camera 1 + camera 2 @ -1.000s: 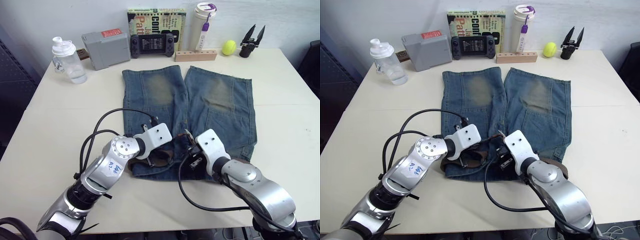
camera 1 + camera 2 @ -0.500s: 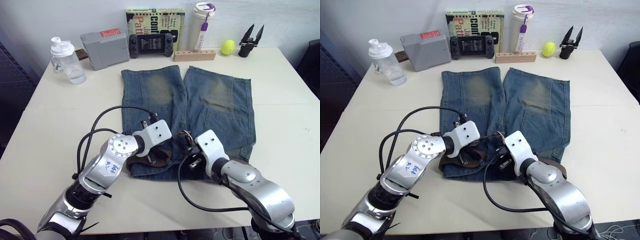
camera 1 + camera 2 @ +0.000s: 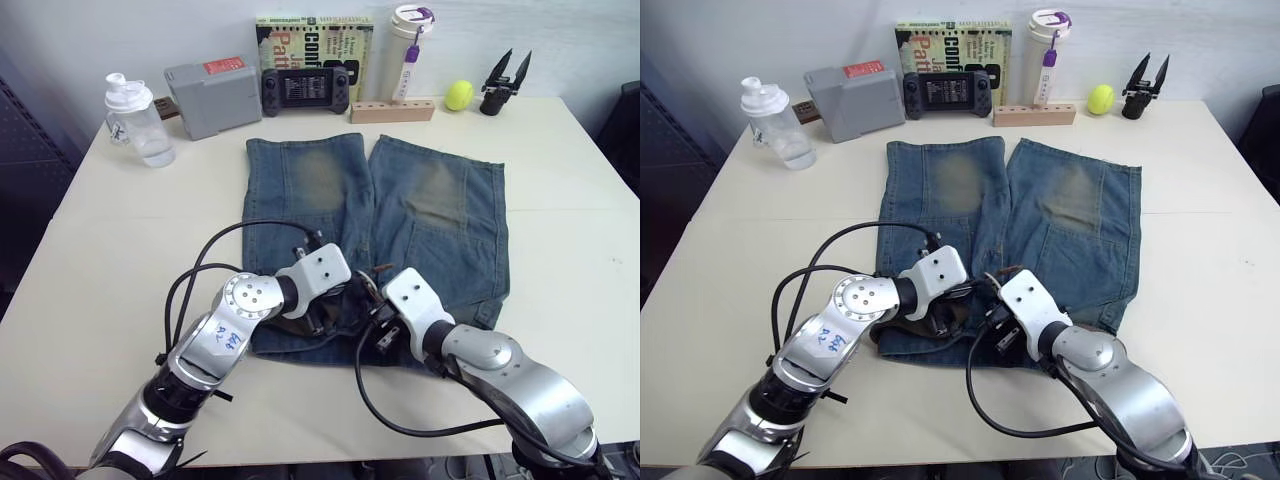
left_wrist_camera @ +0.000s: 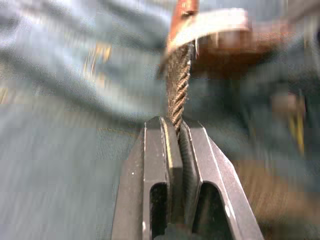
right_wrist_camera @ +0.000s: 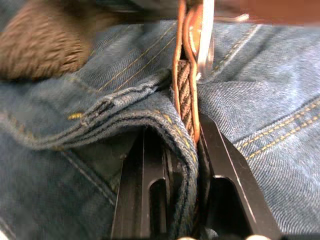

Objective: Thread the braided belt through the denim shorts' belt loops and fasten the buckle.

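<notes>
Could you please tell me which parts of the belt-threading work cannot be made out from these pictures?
- Eye views: the denim shorts' waistband and belt loops lie under both arms, so how many loops are threaded cannot be told.
- Left wrist view: the left tool pinches the braided belt; the metal piece above is blurred, so fastening is unclear.
- Right wrist view: the right tool grips belt and denim fold together; the top edge cuts off the belt's run.
</notes>
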Controlling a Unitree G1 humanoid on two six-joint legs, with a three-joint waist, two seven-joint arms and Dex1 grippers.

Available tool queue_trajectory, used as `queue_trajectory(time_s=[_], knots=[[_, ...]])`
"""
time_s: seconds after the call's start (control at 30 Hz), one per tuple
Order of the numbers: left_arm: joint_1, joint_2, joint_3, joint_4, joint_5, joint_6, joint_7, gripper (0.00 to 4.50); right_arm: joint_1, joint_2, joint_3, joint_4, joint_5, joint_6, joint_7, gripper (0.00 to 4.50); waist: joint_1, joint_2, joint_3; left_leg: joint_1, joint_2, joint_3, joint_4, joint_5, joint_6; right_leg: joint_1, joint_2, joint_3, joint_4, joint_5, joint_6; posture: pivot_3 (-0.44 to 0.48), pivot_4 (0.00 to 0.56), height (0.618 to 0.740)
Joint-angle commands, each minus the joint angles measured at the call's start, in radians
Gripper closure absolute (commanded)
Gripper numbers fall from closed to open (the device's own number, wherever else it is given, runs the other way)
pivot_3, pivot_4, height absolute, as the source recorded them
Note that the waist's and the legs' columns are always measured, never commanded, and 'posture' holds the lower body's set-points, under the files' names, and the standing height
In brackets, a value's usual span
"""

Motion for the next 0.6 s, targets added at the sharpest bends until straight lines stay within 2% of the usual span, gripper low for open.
queue_trajectory(time_s=[0.03,0.27,0.33,0.37,0.43,0.47,0.6], knots=[[-0.035,-0.043,-0.014,0.027,0.004,-0.055,0.013,4.50,0.011,-0.028,0.082,-0.025,0.026,-0.007,0.037,4.47,-0.001,0.000,0.000,0.000,0.000,0.000,0.000,0.000,0.000,0.000,0.000,0.000,0.000,0.000,0.000,0.000,0.150,0.731],[-0.010,-0.057,-0.019,0.066,0.007,-0.107,0.002,4.50,0.009,-0.064,0.075,0.002,0.008,-0.029,0.031,4.47,0.000,0.000,0.000,0.000,0.000,0.000,0.001,0.000,0.000,0.000,0.000,0.000,0.000,0.000,0.000,0.000,0.150,0.731],[-0.004,-0.058,-0.016,0.076,0.009,-0.115,0.004,4.50,0.009,-0.087,0.063,-0.009,-0.013,-0.050,0.023,3.47,0.000,-0.001,0.000,0.000,0.000,0.000,0.001,0.000,0.000,0.000,0.000,0.000,0.000,0.000,0.000,0.000,0.150,0.731],[-0.001,-0.059,-0.016,0.082,0.010,-0.120,0.006,4.50,0.016,-0.084,0.041,-0.020,-0.008,-0.052,0.023,3.22,0.000,-0.001,0.000,0.000,0.000,0.000,0.001,0.000,0.000,0.000,0.000,0.000,0.000,0.000,0.000,0.000,0.150,0.731],[0.002,-0.062,-0.017,0.090,0.013,-0.127,0.010,4.50,0.034,-0.071,-0.009,-0.055,0.028,-0.028,0.043,2.40,0.005,-0.001,0.000,0.000,0.000,0.000,0.001,0.000,0.000,0.000,0.000,0.000,0.000,0.000,0.000,0.000,0.150,0.731],[0.005,-0.066,-0.019,0.093,0.014,-0.129,0.013,4.50,0.048,-0.051,-0.062,-0.080,0.050,-0.008,0.051,1.80,0.007,-0.001,0.000,0.000,0.000,0.000,0.001,0.000,0.000,0.000,-0.001,0.000,0.000,0.000,0.000,0.000,0.150,0.731],[0.013,-0.077,-0.027,0.105,0.021,-0.140,0.021,4.50,0.060,-0.034,-0.282,-0.168,0.145,0.075,0.128,0.13,0.021,-0.001,0.000,0.000,0.000,0.000,0.002,0.000,0.000,0.000,-0.001,0.000,0.000,0.000,0.000,0.000,0.150,0.731]])
